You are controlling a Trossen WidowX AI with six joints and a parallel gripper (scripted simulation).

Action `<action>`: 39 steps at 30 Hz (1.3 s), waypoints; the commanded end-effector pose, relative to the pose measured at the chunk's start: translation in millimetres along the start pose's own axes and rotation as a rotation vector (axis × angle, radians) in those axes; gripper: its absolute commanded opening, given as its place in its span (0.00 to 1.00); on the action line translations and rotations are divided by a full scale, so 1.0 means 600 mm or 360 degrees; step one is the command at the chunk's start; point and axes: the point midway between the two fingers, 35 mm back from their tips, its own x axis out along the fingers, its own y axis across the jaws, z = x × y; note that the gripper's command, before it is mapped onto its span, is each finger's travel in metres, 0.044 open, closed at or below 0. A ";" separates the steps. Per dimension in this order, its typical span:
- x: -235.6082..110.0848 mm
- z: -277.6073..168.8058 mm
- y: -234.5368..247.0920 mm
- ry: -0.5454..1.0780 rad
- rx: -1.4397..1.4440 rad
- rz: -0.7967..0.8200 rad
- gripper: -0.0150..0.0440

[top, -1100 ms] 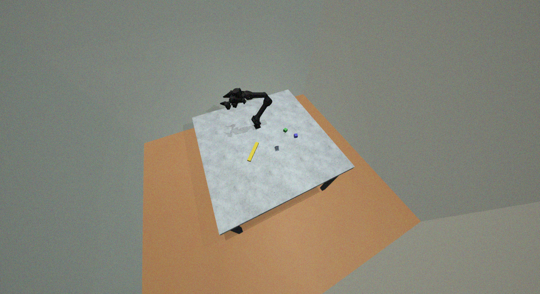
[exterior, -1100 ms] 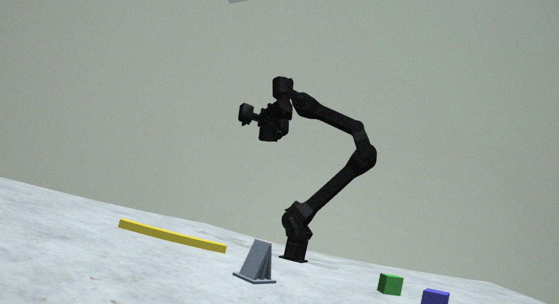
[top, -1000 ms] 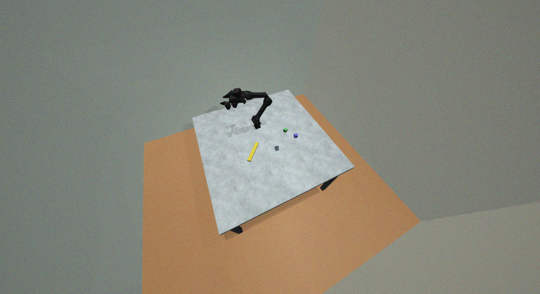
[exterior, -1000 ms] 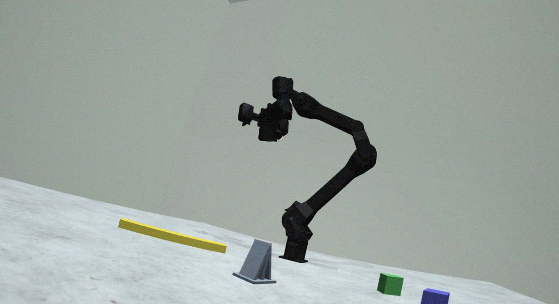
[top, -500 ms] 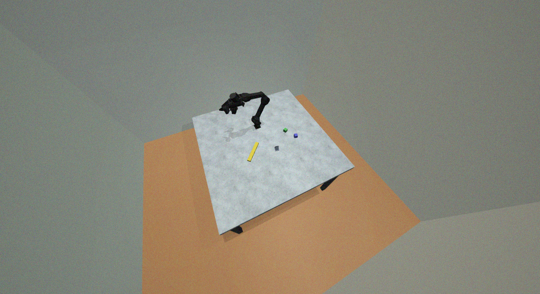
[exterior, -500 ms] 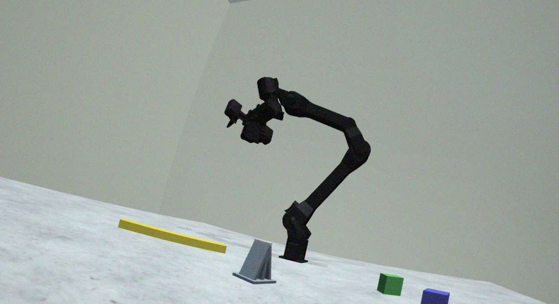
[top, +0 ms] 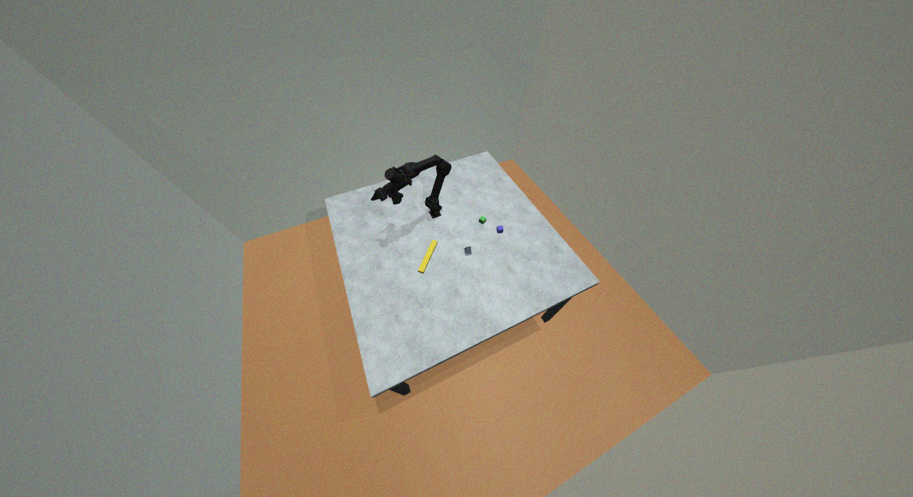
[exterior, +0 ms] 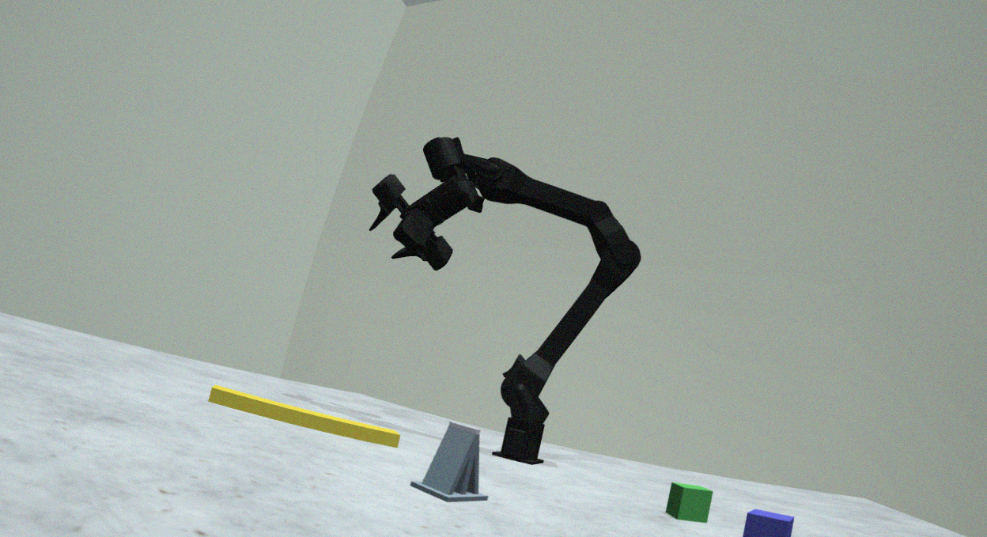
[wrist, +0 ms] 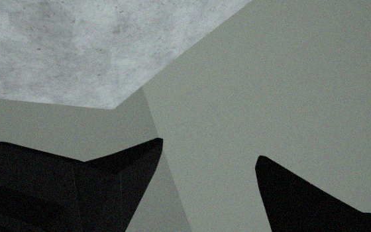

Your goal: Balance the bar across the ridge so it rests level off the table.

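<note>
Your bench (top: 446, 315) is the biggest thing here, a mottled grey slab on dark legs over an orange floor (top: 287, 366). On it stands the black arm (exterior: 593, 258), bent at the elbow and reaching out high above the surface, toward the bench's far corner in the top view.

You'll find the yellow bar (exterior: 304, 415) lying flat on the bench, well below the end effector and touched by nothing. In the top view its long axis runs slantwise, one end toward the arm's base and the other toward the near edge of the bench; in the exterior view it stretches from left to right, its right end near the ridge.

The grey ridge (exterior: 454, 463), a small wedge on a flat foot, stands upright beside the bar, apart from it. A green cube (exterior: 688, 501) and a blue cube (exterior: 768, 523) sit off to the right; the blue one is cut off by the picture's lower edge.

Your end effector (exterior: 393, 238) is spread apart and holds nothing. The wrist view shows only two dark fingers, a corner of the bench and bare wall; bar and ridge are out of its sight.
</note>
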 end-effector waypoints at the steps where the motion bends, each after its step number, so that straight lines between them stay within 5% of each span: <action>1: 0.008 0.034 -0.012 -0.0114 0.0134 -0.0002 0.79; 19: 0.018 0.176 -0.048 -0.0530 0.0688 0.0143 0.79; 39: -0.009 0.333 -0.058 -0.0833 0.1242 0.0578 0.79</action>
